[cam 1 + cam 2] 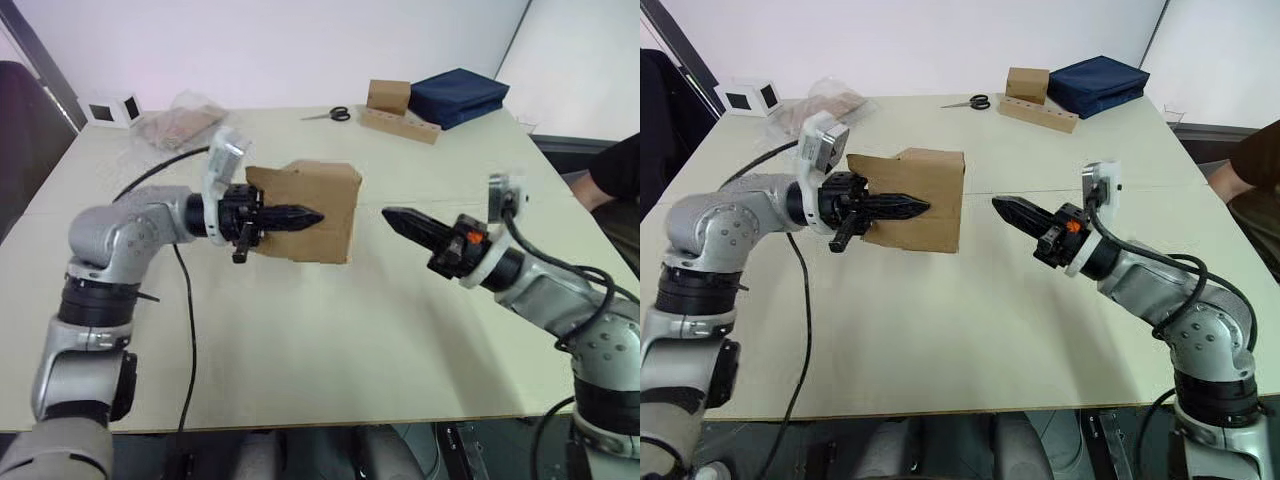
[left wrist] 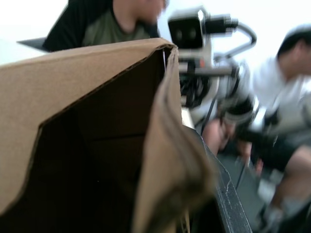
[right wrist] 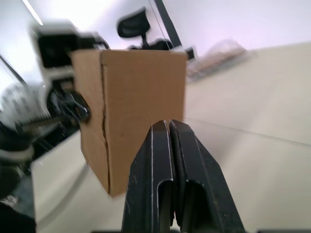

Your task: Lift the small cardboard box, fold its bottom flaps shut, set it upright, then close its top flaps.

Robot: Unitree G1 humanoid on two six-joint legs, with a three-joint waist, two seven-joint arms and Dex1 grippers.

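L gripper clamped on box wall, box held above table. R gripper shut, just beside. Risk: R push could twist box from that one-sided pinch.

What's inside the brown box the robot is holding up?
The small cardboard box looks empty: the left wrist view shows only dark bare cardboard walls inside. The left gripper is clamped on one wall. The deepest part is in shadow, so I can't see all the way in.
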